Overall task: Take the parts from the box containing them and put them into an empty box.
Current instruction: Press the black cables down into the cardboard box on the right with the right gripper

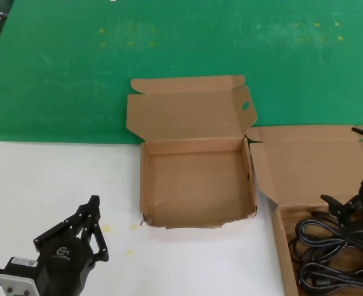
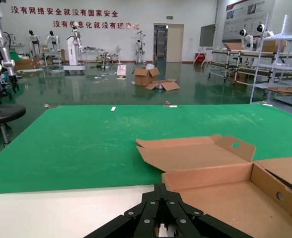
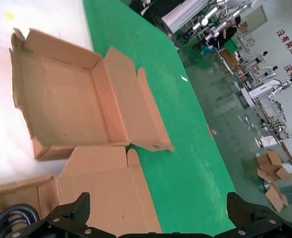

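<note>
The empty box (image 1: 197, 185) lies open in the middle, its lid tab with an oval hole (image 1: 245, 105) at the back right. It also shows in the left wrist view (image 2: 225, 198) and the right wrist view (image 3: 61, 99). The box containing the parts (image 1: 279, 228) sits at the right with its plain lid (image 1: 311, 160) folded back. Black looped power cords (image 1: 329, 246) lie inside it, and an edge of them shows in the right wrist view (image 3: 7, 218). My right gripper (image 1: 347, 166) hovers over this box, open wide and empty (image 3: 158, 204). My left gripper (image 1: 92, 213) is shut and empty, at the lower left.
The boxes lie where a white tabletop (image 1: 45, 185) meets a green mat (image 1: 169, 43). The two boxes touch at their adjoining corners. Faint yellow marks (image 1: 130, 251) dot the white surface near the empty box's front left corner.
</note>
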